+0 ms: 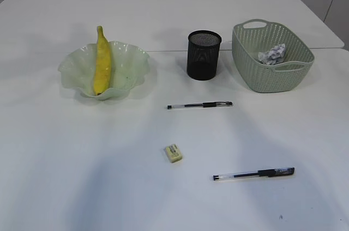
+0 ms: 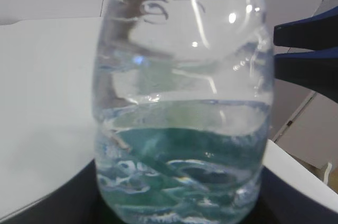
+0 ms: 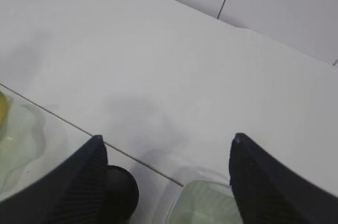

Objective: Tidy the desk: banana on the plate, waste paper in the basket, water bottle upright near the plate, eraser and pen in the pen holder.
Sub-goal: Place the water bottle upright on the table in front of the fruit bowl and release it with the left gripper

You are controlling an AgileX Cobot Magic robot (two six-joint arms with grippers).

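The clear water bottle (image 2: pixel 182 76), with water and a green label low down, fills the left wrist view; my left gripper (image 2: pixel 177 205) is shut on it, its dark fingers showing at both lower corners. The bottle and both arms are out of the exterior view. The banana (image 1: pixel 102 65) lies in the pale green plate (image 1: pixel 133 59). The waste paper (image 1: pixel 272 54) sits inside the basket (image 1: pixel 272 81). On the desk (image 1: pixel 82 149) lie the eraser (image 1: pixel 173 153) and two pens (image 1: pixel 199 105) (image 1: pixel 253 174). My right gripper (image 3: pixel 168 138) is open and empty, high up.
The black mesh pen holder (image 1: pixel 203 56) stands between plate and basket. A seam crosses the desk behind them. Two dark blue pointed shapes (image 2: pixel 306 49) jut in at the right of the left wrist view; what they are I cannot tell.
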